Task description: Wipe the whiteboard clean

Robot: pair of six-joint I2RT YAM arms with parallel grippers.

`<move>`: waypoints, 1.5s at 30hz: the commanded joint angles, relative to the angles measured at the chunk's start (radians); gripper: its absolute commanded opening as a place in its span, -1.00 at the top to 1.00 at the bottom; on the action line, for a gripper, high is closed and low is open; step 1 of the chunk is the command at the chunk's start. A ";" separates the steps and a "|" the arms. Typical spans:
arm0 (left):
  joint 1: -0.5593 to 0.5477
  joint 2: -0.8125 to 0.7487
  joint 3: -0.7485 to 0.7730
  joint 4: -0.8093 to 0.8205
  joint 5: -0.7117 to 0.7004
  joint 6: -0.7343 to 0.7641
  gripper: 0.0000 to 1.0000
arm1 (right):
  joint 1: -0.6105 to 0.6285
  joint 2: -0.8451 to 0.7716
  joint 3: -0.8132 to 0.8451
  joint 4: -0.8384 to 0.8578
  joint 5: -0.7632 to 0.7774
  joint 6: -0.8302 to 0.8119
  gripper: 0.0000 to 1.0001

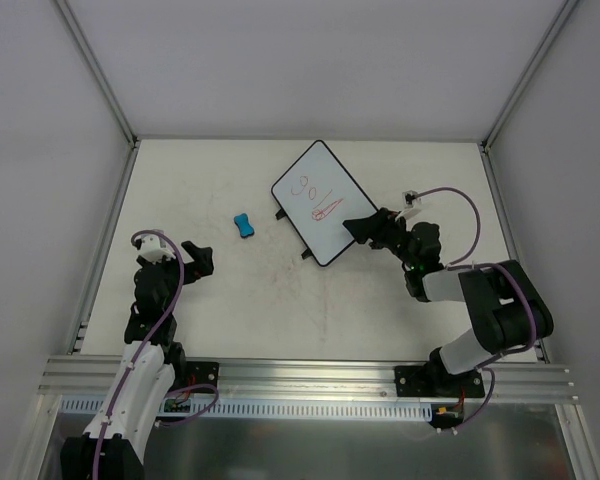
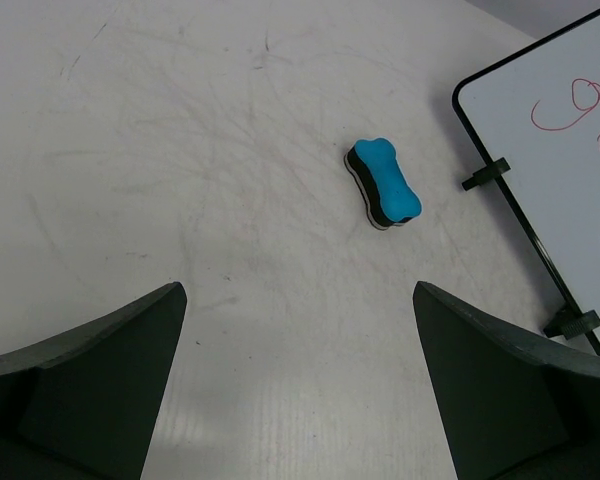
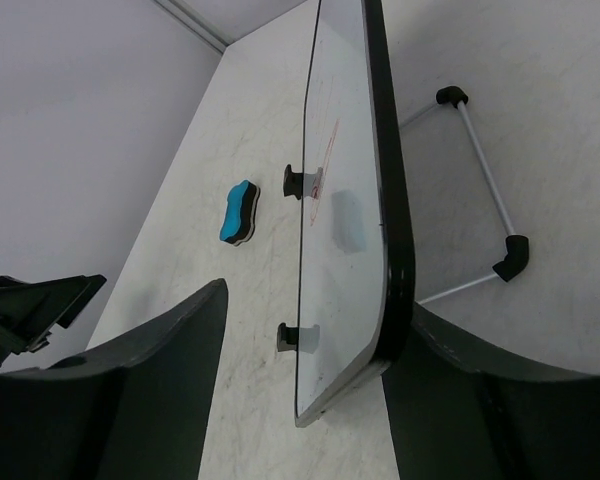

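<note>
The whiteboard [image 1: 318, 200] lies tilted at the back centre of the table, with red scribbles on its face and two black tabs on its left edge. It also shows in the left wrist view [image 2: 570, 130]. My right gripper [image 1: 365, 228] straddles its near right corner. In the right wrist view the whiteboard [image 3: 345, 180] stands edge-on between the jaws of my right gripper [image 3: 315, 300]: one finger lies against its black rim, the other stands clear of its face. The blue eraser [image 1: 243, 226] [image 2: 384, 183] [image 3: 239, 212] lies left of the board. My left gripper [image 1: 196, 258] [image 2: 300, 290] is open, short of the eraser.
A stand of thin white rods with black corner pieces [image 3: 485, 170] reaches from behind the board to the table. White walls enclose the table on three sides. An aluminium rail [image 1: 300, 375] runs along the near edge by the arm bases.
</note>
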 commanded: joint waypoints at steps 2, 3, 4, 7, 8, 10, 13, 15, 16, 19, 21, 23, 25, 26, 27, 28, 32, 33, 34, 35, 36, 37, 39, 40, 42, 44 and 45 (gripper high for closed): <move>0.005 0.001 0.023 0.042 0.016 0.001 -0.98 | -0.011 0.079 0.045 0.211 -0.056 0.065 -0.08; 0.005 0.000 0.023 0.042 0.011 -0.008 -0.98 | -0.013 0.086 0.050 0.211 -0.059 0.069 -0.03; 0.005 -0.002 0.022 0.045 0.002 -0.013 -0.98 | -0.011 0.094 0.048 0.211 -0.057 0.067 -0.03; 0.005 0.011 0.018 0.075 0.002 -0.048 -0.98 | -0.011 0.096 0.038 0.216 -0.034 0.058 -0.01; 0.005 0.026 0.018 0.097 0.017 -0.065 -0.98 | -0.014 0.085 0.022 0.216 -0.025 0.055 0.04; 0.005 0.044 0.023 0.117 0.039 -0.076 -0.98 | -0.020 0.073 0.009 0.213 0.004 0.052 0.09; 0.005 0.076 0.020 0.160 0.037 -0.126 -0.98 | -0.025 0.068 0.001 0.213 0.004 0.055 0.15; 0.005 0.105 0.018 0.172 0.004 -0.198 -0.98 | -0.027 0.073 0.004 0.213 0.002 0.058 0.19; 0.005 0.118 0.020 0.180 0.000 -0.217 -0.98 | -0.028 0.080 0.004 0.213 0.004 0.059 0.21; 0.005 0.198 0.049 0.187 0.016 -0.223 -0.98 | -0.031 0.088 0.002 0.213 0.015 0.072 0.26; 0.005 0.275 0.099 0.187 0.045 -0.208 -0.98 | -0.031 0.103 0.008 0.214 0.010 0.085 0.26; 0.005 0.339 0.141 0.181 0.095 -0.203 -0.98 | -0.031 0.116 0.015 0.214 0.010 0.092 0.27; 0.005 0.440 0.231 0.145 0.126 -0.186 -0.98 | -0.033 0.122 0.013 0.214 0.012 0.099 0.28; 0.005 0.472 0.270 0.117 0.135 -0.176 -0.98 | -0.033 0.123 0.013 0.214 0.015 0.104 0.29; 0.002 0.524 0.332 0.067 0.138 -0.159 -0.98 | -0.033 0.128 0.012 0.216 0.016 0.105 0.30; 0.001 0.543 0.354 0.045 0.138 -0.162 -0.98 | -0.033 0.129 0.012 0.216 0.010 0.107 0.31; -0.003 0.575 0.394 0.032 0.129 -0.211 -0.98 | -0.033 0.157 0.009 0.252 0.010 0.141 0.43; -0.004 0.577 0.402 0.032 0.125 -0.214 -0.98 | -0.034 0.171 0.009 0.258 0.006 0.145 0.45; -0.004 0.577 0.407 0.032 0.129 -0.214 -0.98 | -0.033 0.177 0.010 0.265 0.002 0.151 0.46; -0.004 0.578 0.411 0.032 0.141 -0.214 -0.98 | -0.033 0.182 0.012 0.280 -0.002 0.156 0.47; -0.004 0.577 0.423 0.032 0.178 -0.202 -0.98 | -0.033 0.188 0.012 0.285 -0.005 0.164 0.47; -0.004 0.575 0.428 0.028 0.193 -0.194 -0.98 | -0.033 0.189 0.012 0.286 -0.005 0.164 0.49; -0.004 0.563 0.436 0.023 0.195 -0.200 -0.98 | -0.033 0.188 0.012 0.289 -0.007 0.167 0.54; -0.003 0.558 0.434 0.023 0.172 -0.208 -0.98 | -0.033 0.188 0.010 0.288 -0.007 0.167 0.56; -0.003 0.546 0.433 0.025 0.166 -0.218 -0.98 | -0.033 0.185 0.009 0.289 -0.008 0.167 0.64; -0.003 0.540 0.427 0.026 0.145 -0.231 -0.98 | -0.034 0.182 0.009 0.289 -0.008 0.168 0.77; -0.003 0.538 0.417 0.034 0.146 -0.232 -0.98 | -0.034 0.182 0.009 0.289 -0.008 0.167 0.80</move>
